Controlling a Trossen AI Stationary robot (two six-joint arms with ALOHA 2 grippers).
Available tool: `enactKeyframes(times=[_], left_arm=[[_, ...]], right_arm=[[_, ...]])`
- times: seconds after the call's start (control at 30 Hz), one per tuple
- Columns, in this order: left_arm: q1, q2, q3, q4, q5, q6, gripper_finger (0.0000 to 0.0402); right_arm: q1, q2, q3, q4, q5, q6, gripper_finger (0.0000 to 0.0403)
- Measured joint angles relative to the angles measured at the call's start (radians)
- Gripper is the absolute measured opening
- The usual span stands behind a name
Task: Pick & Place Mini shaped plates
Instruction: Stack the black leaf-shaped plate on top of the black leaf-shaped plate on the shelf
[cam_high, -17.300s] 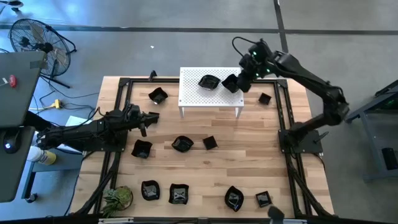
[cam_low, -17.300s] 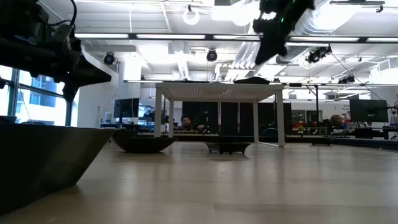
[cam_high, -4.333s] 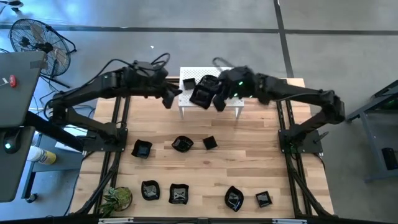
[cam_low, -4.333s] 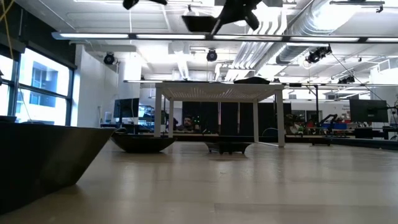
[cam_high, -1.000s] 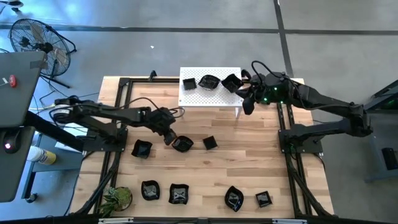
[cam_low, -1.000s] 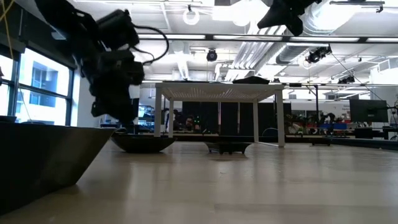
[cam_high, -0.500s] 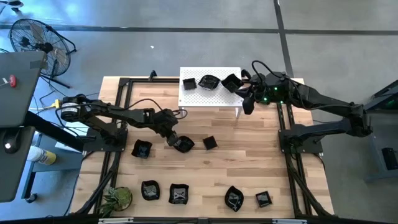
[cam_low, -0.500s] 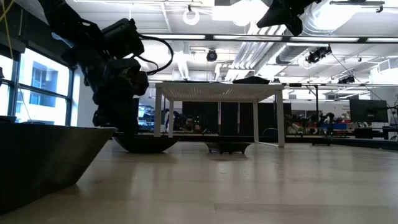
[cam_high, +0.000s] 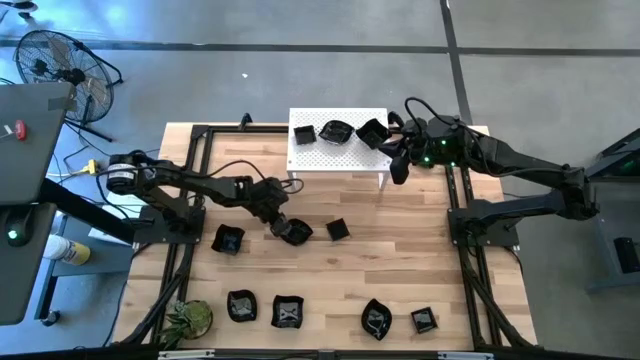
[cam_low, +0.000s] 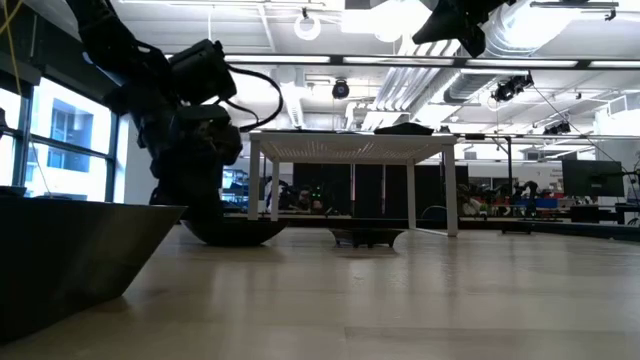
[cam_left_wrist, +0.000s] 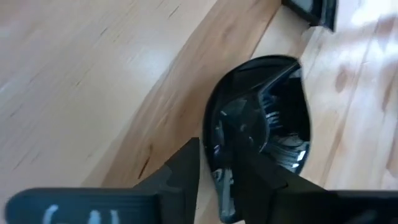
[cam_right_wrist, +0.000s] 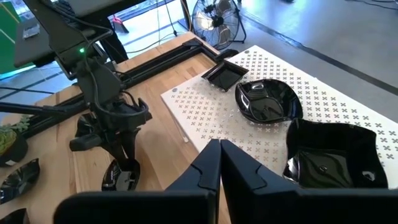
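You are working over a desk where the left arm is reaching to mid-desk while the right end effector, pinched shut and empty, is waiting up beside the white stand. Directly beneath the left end effector, a round mini plate is sitting on the wood. Its fingers are straddling the near rim, part-open; grip not yet certain.

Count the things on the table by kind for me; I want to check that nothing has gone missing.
Black plates: 10 in view (3 on the stand, 7 on the table)
White stand: 1
Green plant: 1
Total: 12
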Motion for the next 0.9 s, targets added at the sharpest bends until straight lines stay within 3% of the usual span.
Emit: enactKeyframes(times=[0.2, 0.47, 0.67, 0.9], left_arm=[[0.0, -0.009, 0.001, 0.006, 0.032, 0.0, 0.0007], [0.002, -0.076, 0.003, -0.003, 0.036, -0.006, 0.0002], [0.022, -0.23, 0.006, -0.07, 0.072, -0.042, 0.0001], [0.126, -0.402, 0.189, -0.259, 0.077, -0.1, 0.0]], right_arm=[[0.0, 0.0, 0.0, 0.001, 0.012, -0.001, 0.0004], [0.0, 0.0, 0.001, 0.002, 0.014, -0.019, 0.0002], [0.0, 0.0, 0.001, 0.002, 0.016, -0.019, 0.0006], [0.0, 0.0, 0.001, 0.005, 0.016, -0.019, 0.0002]])
